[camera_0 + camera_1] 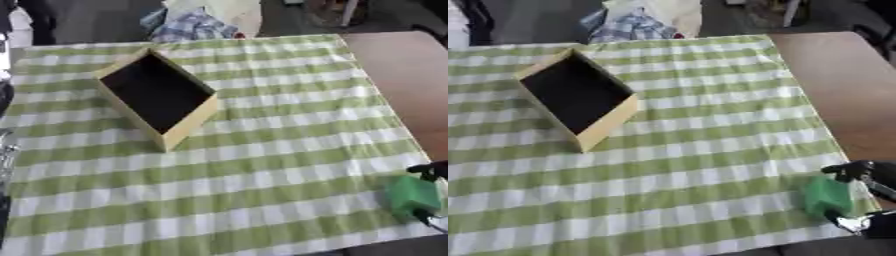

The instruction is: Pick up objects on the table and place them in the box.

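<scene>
A small green block [828, 197] sits over the lower right corner of the green checked cloth [693, 150]. My right hand [859, 172] comes in from the right edge, its black fingers curled above the block and its thumb below it, pinching it. The open wooden box [189, 125], with pale walls and a dark inside, lies askew at the upper left of the cloth, far from the hand. Nothing shows inside it. Only a dark and silver sliver of my left arm [5, 150] shows at the left edge; the hand itself is out of view.
Bare brown tabletop [411, 75] runs along the right side beyond the cloth. A heap of checked and pale fabric [197, 22] lies past the far edge. The cloth's near edge is close below the green block.
</scene>
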Tool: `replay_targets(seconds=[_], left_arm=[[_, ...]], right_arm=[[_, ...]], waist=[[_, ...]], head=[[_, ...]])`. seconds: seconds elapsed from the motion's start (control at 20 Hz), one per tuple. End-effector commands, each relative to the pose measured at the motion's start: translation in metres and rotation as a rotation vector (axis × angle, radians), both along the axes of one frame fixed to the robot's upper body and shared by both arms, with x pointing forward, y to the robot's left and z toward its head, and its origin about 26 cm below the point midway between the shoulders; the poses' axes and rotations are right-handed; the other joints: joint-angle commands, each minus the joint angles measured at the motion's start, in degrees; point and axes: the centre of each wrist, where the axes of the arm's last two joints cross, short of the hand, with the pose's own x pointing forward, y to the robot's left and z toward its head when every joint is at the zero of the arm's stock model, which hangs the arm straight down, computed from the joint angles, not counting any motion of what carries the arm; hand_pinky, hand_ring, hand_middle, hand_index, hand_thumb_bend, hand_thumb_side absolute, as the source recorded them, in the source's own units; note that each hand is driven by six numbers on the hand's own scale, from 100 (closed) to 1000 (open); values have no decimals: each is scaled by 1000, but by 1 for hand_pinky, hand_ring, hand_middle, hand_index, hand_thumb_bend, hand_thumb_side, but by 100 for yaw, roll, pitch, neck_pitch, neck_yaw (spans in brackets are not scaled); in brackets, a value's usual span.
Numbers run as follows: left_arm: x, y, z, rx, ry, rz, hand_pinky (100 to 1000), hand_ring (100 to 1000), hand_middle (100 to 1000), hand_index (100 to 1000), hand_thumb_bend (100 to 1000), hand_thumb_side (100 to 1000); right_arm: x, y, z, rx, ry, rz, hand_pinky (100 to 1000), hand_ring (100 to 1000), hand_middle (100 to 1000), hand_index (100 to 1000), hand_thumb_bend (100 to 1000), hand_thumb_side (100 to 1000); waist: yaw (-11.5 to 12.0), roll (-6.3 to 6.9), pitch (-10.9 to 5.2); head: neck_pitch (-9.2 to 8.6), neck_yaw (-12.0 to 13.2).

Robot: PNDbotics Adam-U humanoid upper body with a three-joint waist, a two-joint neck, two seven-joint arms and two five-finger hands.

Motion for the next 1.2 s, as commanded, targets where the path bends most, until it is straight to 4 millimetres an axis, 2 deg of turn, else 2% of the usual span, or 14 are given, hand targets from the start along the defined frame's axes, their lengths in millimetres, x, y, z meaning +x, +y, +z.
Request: replay_targets(seconds=[0.05, 0.15, 0.3, 0.6, 0.7, 1.2], left_arm=[[-2, -1, 7, 10, -29, -9, 527, 614, 570, 730, 100, 564], [-2, -1, 8, 12, -31, -8, 527, 614, 570, 730, 100, 564], [-2, -1, 7, 14, -31, -7, 527, 614, 570, 730, 100, 563], [-2, -2, 7, 16, -31, -6, 527, 614, 571, 730, 100, 563], [-2, -1, 7, 17, -30, -5, 527, 615, 571, 730, 100, 563], [-2, -1, 6, 19, -23, -2, 527, 615, 573, 728, 100, 564]], right_arm=[[3, -3, 7, -14, -9, -9, 817, 680, 550, 856, 281, 559], [4, -3, 6, 1, -15, -13, 794, 615, 467, 758, 199, 532], [4, -2, 8, 24, -21, -15, 765, 557, 410, 693, 180, 508], [5, -2, 8, 38, -32, -15, 736, 516, 370, 656, 165, 487], [5, -1, 9, 53, -45, -15, 692, 484, 340, 636, 115, 464], [15, 5, 51, 53, -212, 24, 571, 410, 276, 566, 100, 392]], waist=[[10, -2, -46], [15, -4, -43], [16, -9, -41], [19, -11, -46], [16, -10, -46], [22, -47, -83]], head=[[-55, -14], [-52, -15], [-47, -7], [-54, -13], [-52, -10], [-40, -5]])
